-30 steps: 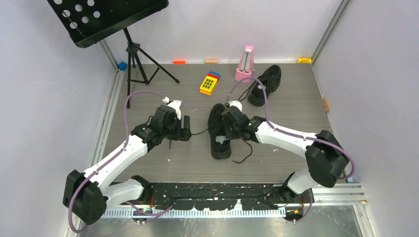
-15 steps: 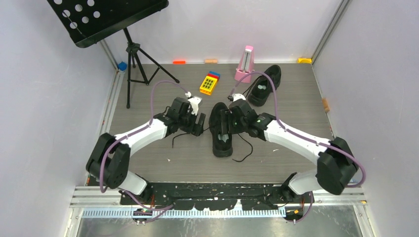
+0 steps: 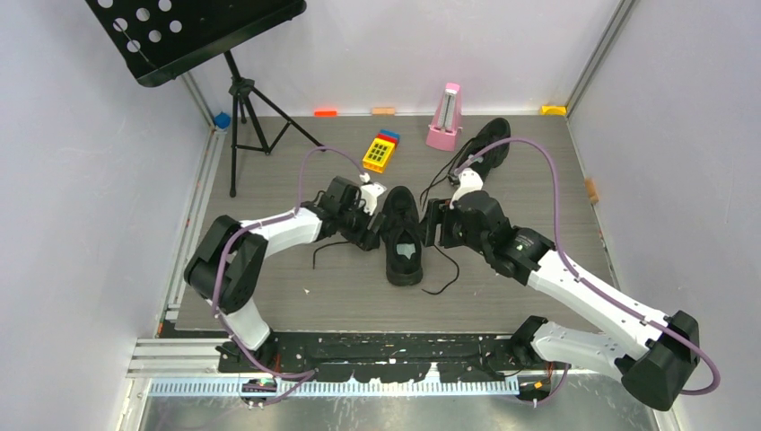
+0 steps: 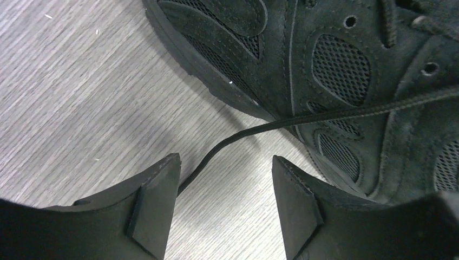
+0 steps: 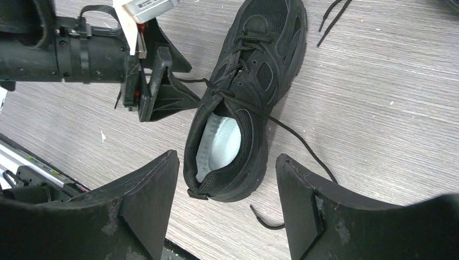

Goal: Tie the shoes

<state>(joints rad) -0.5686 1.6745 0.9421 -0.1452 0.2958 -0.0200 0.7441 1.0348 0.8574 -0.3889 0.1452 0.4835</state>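
One black shoe (image 3: 402,241) lies mid-table with its toe pointing away and its pale insole patch (image 5: 219,142) showing. The other shoe (image 3: 482,153) rests at the back right. My left gripper (image 3: 372,224) is open, low at the near shoe's left side. In the left wrist view a loose lace (image 4: 238,135) runs from the shoe (image 4: 335,65) across the floor toward the left finger (image 4: 154,203), and nothing is pinched. My right gripper (image 3: 434,223) hangs open just right of the shoe and looks down on it (image 5: 243,103). A second lace (image 5: 303,143) trails off to the right.
A black music stand (image 3: 242,99) occupies the back left. A pink metronome (image 3: 446,117) and a yellow toy block (image 3: 380,153) sit behind the shoes. Walls close in the left, right and back. The arm bases and a rail line the near edge.
My right gripper has opened and risen at the shoe's right side. The left arm has reached rightward up to the shoe's left side.
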